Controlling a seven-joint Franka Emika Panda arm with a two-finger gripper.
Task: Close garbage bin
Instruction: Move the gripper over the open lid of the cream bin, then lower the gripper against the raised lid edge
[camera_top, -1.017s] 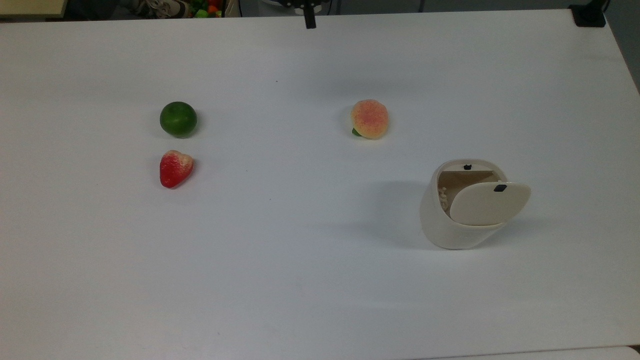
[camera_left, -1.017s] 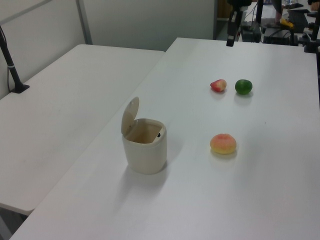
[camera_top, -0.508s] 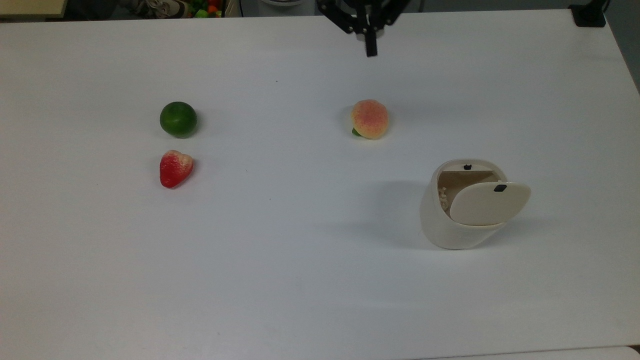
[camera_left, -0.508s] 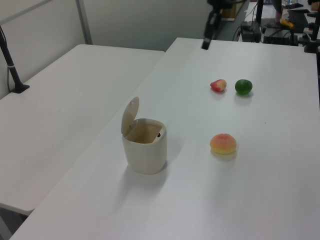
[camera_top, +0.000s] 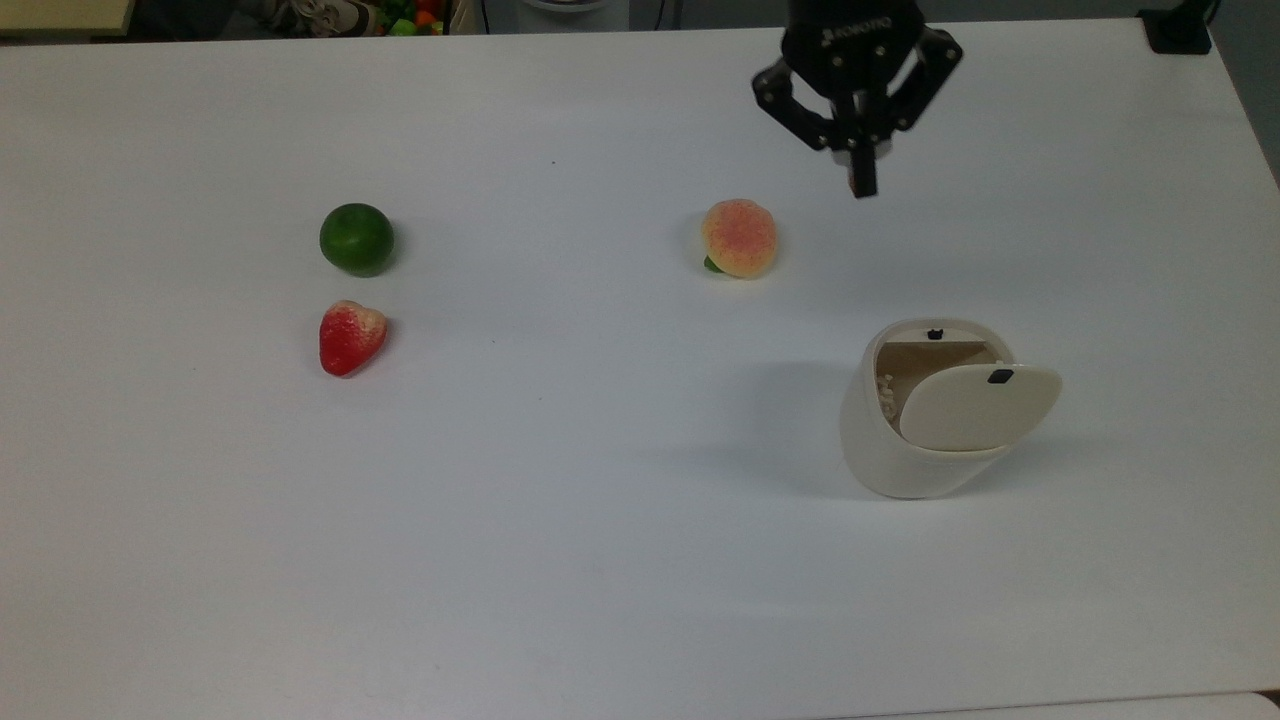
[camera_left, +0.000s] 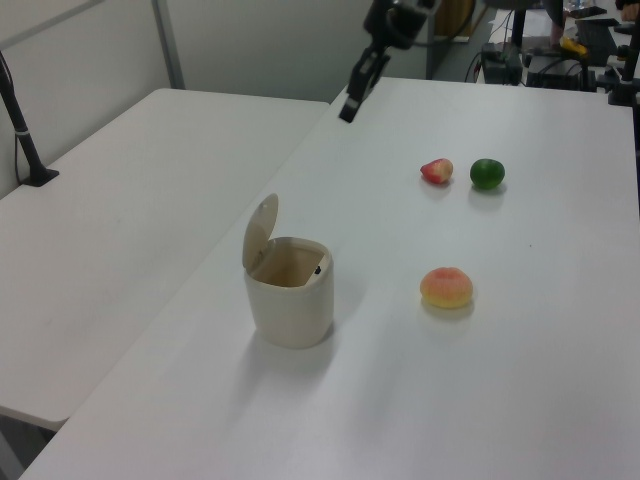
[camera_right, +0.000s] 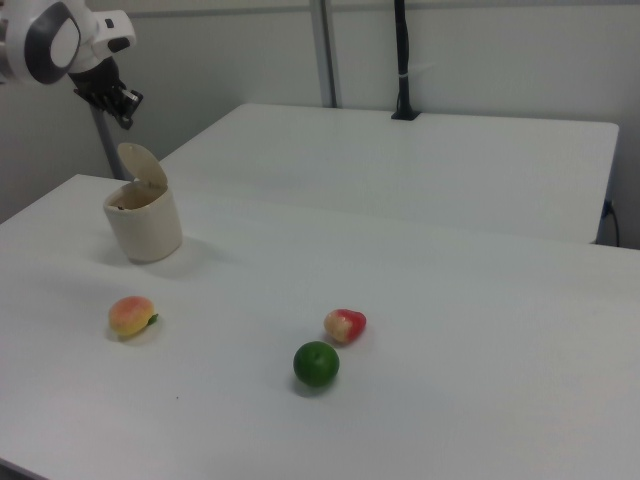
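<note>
Tabletop (camera_top: 600, 600): white, carrying everything I see.
Lime (camera_top: 357, 239), strawberry (camera_top: 350, 336), peach (camera_top: 739, 238): left of the garbage bin (camera_top: 915, 440) in the top view.
Claw (camera_top: 864, 187): fingers together, empty, well apart from the bin.
Progress: lid (camera_top: 978, 405) stands up; I judge closing not yet begun.

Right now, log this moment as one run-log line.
phase: approach | tool: shut, above table, short of bin | cream-white plastic garbage bin: lid open | contact: none
</note>
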